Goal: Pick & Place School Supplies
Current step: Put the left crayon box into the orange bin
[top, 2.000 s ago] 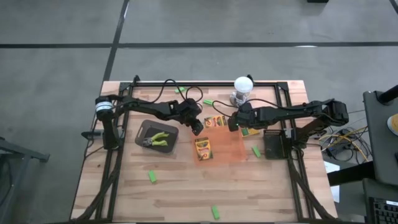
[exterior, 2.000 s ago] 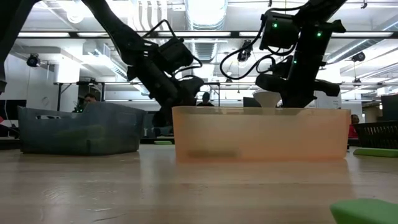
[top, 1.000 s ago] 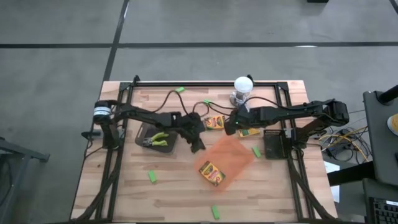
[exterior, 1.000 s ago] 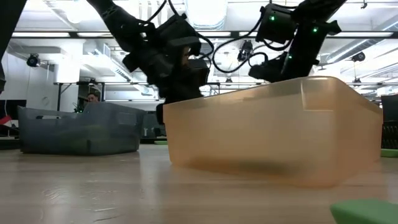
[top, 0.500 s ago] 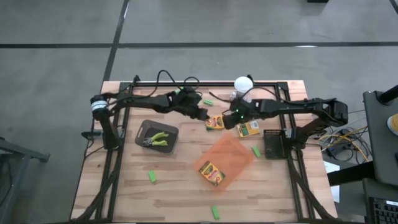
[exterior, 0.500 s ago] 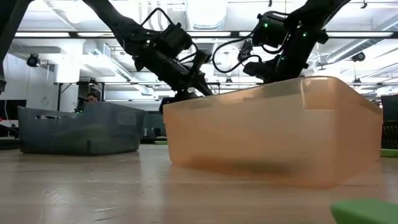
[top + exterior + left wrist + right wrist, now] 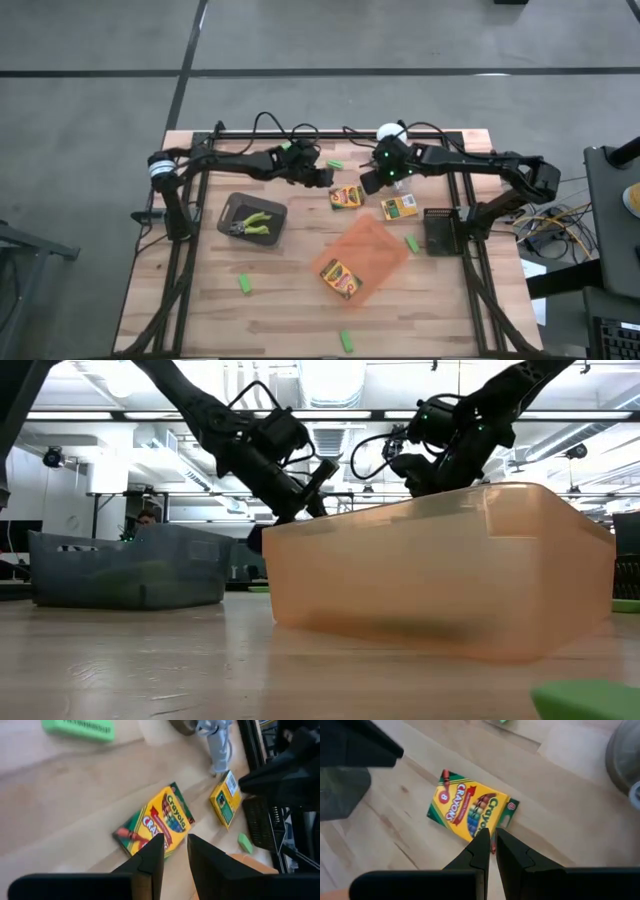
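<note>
High view: one crayon box [image 7: 346, 196] lies on the table's far middle, between the left gripper [image 7: 326, 178] — fingers slightly parted, empty — and the right gripper [image 7: 368, 184], pinched closed on nothing. Another crayon box [image 7: 342, 278] sits in the orange tray [image 7: 375, 243].

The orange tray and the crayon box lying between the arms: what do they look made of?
The orange tray looks like thin translucent plastic: in the low view light passes through its smooth walls. The crayon box looks like printed cardboard with a slight sheen: flat folded faces, sharp corners and yellow-and-green print. Neither can be confirmed beyond its look.
</note>
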Controlling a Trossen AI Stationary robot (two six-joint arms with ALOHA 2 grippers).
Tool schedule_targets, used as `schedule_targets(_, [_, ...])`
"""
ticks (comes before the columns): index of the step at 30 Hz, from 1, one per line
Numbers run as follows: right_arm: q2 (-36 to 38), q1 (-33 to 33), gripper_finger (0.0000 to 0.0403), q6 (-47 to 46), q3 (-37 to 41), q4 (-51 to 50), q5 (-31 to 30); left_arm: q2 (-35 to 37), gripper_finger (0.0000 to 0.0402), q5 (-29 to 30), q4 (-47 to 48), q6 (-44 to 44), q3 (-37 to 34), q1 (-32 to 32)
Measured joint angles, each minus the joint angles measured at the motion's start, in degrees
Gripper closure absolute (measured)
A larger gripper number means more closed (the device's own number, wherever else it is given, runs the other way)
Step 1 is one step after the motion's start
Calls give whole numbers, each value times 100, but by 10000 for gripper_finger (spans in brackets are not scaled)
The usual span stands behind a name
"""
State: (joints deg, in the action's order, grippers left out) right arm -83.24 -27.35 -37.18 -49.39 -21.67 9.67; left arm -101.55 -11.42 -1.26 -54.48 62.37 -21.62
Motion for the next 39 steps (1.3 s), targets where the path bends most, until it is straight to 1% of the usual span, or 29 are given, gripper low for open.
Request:
schedule_targets(4, [-46, -61, 376, 140, 0, -1, 1, -100, 312, 10, 2, -488, 0, 51])
schedule_targets(7, [-131, -58, 376, 212, 0, 0, 5, -197, 312, 169, 80, -911, 0, 81])
schedule_targets(10, [-314, -61, 376, 378, 0, 4, 187, -281, 312, 254, 97, -1148, -2, 87])
schedule_targets(16, [-881, -79, 376, 422, 0, 37, 442, -355, 312, 255, 88, -1199, -2, 87])
schedule_targets(22, [-1296, -79, 376, 252, 0, 397, 568, -357, 312, 367, 87, -1138, -9, 87])
schedule_targets(31, [-1249, -79, 376, -173, 2, 782, 595, -449, 312, 419, 81, -1138, -22, 71])
schedule_targets(39, [-1250, -79, 376, -252, 2, 775, 576, -676, 312, 441, -68, -1508, -26, 71])
